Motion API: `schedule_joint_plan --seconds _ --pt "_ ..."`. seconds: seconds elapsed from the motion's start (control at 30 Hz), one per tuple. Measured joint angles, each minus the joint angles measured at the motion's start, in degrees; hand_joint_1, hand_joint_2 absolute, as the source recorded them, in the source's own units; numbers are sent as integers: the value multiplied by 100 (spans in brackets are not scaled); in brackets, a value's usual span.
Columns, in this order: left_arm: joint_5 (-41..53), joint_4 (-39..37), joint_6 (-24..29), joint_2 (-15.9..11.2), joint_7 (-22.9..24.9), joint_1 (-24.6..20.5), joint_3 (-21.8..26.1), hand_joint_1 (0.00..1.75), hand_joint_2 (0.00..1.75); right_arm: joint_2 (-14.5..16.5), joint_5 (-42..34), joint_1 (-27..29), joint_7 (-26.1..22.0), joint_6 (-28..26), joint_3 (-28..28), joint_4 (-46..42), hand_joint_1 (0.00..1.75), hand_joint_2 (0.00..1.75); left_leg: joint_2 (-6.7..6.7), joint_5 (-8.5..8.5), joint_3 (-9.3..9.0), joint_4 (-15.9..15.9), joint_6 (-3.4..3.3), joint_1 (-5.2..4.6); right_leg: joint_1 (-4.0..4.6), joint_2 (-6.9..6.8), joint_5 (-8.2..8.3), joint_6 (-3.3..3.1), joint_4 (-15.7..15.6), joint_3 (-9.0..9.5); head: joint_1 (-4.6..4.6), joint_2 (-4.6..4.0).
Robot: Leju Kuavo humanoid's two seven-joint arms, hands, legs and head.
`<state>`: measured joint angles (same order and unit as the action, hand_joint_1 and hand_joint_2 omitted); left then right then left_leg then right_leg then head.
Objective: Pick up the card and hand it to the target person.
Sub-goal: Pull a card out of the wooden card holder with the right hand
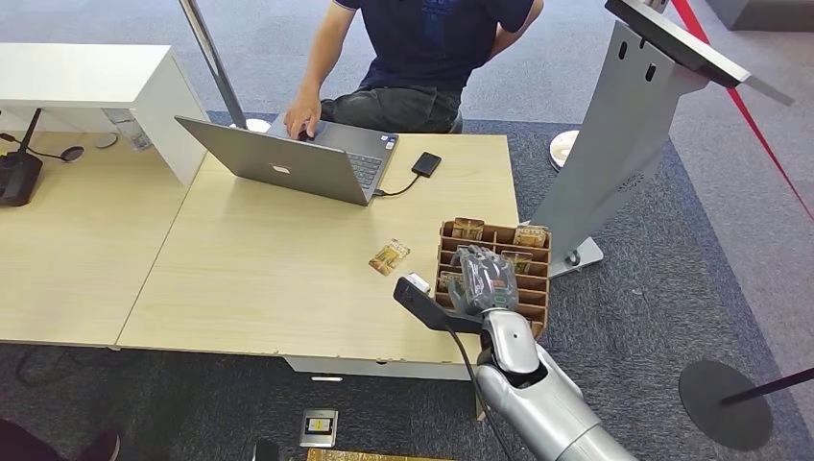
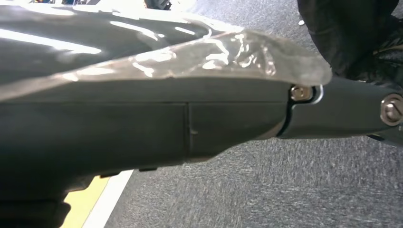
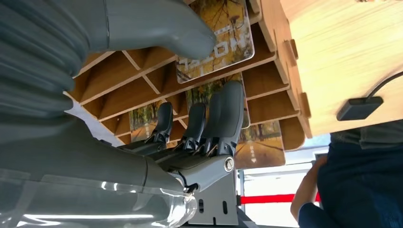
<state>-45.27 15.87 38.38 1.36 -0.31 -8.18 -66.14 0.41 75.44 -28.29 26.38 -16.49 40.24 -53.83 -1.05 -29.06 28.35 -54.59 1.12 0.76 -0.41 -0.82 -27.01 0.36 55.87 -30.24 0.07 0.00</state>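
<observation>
No card has been lifted yet: the right hand (image 1: 485, 279) is held spread over the card rack (image 1: 538, 274), gripping nothing.

The table (image 1: 288, 279) is pale, light-grained wood, and on it a silver-grey laptop (image 1: 288, 158) with a darker keyboard sits toward eleven o'clock of the brown cardboard card rack (image 1: 538, 288), with a small black device (image 1: 426, 163) on a black cable at twelve o'clock of the loose card (image 1: 389, 256), which is printed in golden autumn yellows and browns. The rack's cards (image 3: 216, 33) carry the same amber tree-and-road pattern with pale lettering, and the right hand (image 1: 483, 280) over it is grey with darker fingers (image 3: 223, 118) on a silver arm. The person (image 1: 422, 58) at twelve o'clock wears a navy shirt and dark trousers, the carpet (image 1: 653, 317) is speckled blue-grey, and a red strap (image 1: 739, 106) runs at two o'clock past a light grey stand (image 1: 614, 144).
</observation>
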Motion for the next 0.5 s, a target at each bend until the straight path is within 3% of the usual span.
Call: schedule_joint_plan --seconds 0.5 --pt "-2 0 0 0 -3 0 0 0 0 -10 8 6 3 8 0 -50 150 175 0 0 0 0 0 0 0 0 0 0 0 0 0 0"
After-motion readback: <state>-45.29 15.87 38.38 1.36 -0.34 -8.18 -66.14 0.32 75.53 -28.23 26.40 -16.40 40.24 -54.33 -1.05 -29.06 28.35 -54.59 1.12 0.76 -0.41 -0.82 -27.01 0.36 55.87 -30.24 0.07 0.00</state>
